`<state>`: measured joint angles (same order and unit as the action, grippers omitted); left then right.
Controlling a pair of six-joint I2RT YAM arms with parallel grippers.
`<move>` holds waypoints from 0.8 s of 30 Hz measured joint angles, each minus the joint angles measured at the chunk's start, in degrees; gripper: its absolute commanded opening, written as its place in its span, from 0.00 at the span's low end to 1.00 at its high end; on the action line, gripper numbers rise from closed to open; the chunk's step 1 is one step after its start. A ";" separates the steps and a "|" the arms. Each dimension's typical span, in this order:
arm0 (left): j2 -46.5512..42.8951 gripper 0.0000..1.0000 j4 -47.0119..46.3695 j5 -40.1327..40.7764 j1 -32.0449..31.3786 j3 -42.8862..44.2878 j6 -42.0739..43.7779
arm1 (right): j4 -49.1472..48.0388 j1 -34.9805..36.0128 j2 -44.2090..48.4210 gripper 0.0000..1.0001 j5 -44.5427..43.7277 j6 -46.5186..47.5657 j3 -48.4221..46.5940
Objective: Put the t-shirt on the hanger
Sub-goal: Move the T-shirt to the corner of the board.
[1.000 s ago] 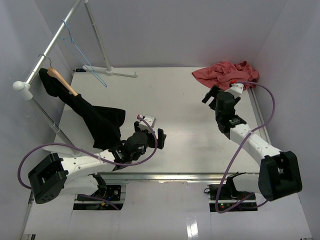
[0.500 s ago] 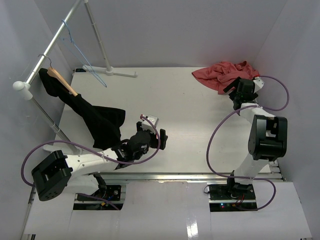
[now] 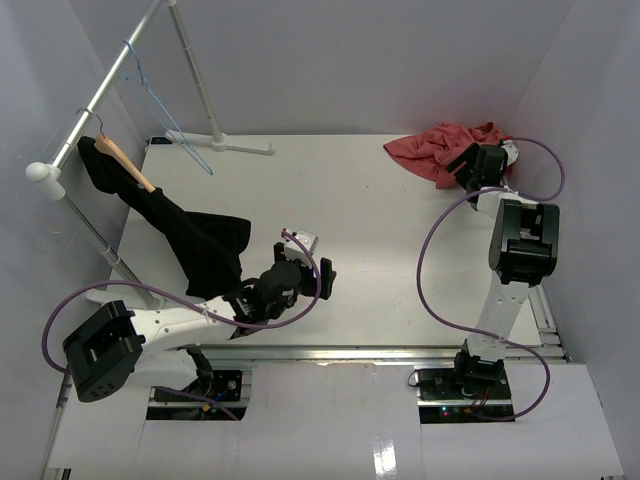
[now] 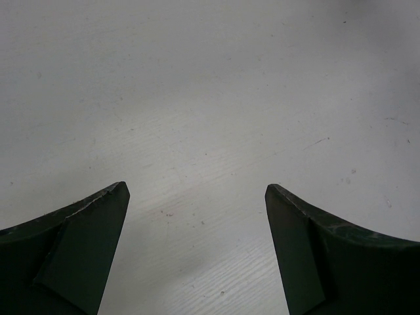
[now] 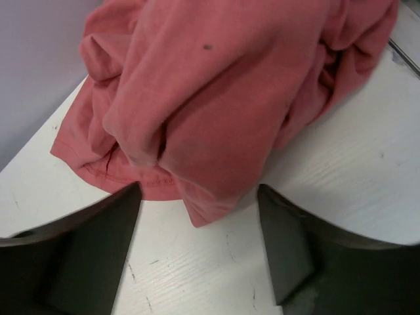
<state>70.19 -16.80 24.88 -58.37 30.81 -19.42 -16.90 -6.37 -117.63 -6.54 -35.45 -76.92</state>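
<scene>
The step in hand looks like the first pick-up: the right hand hovers at the near hem of the shirt, fingers spread wide and gripping nothing; the shirt lies crumpled in the far right corner of the tabletop, close against the wall. The hanger hangs from the rail far off at the left, beyond the black garment; nothing is on it yet. The left hand is spread too, over bare tabletop near the front.

Next, I judge, the right hand must drop a little and pinch one fold, preferably at collar or shoulder, though neither can be told in this heap; a grab at the bulk would lift a tangle.

Room is tight behind and to the right of the shirt, where wall and tabletop edge close in; the middle is open, so dragging it inward looks the easier way.
</scene>
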 measured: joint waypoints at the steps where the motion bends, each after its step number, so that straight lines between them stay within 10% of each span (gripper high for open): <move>1: 0.00 0.95 0.00 0.02 0.00 0.00 0.04 | -0.25 0.00 -0.46 0.58 0.34 0.21 -0.51; 9: -0.08 0.94 -0.03 -0.19 0.00 -0.01 0.06 | -5.47 0.00 -0.49 0.09 3.23 4.78 0.51; 24: -7.67 0.94 -7.12 3.10 0.00 -6.58 1.04 | -3.84 3.03 16.37 0.08 10.16 10.63 11.80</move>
<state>62.52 -23.91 27.98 -58.37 24.23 -18.39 -20.74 -3.34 -101.26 3.63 -24.81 -65.12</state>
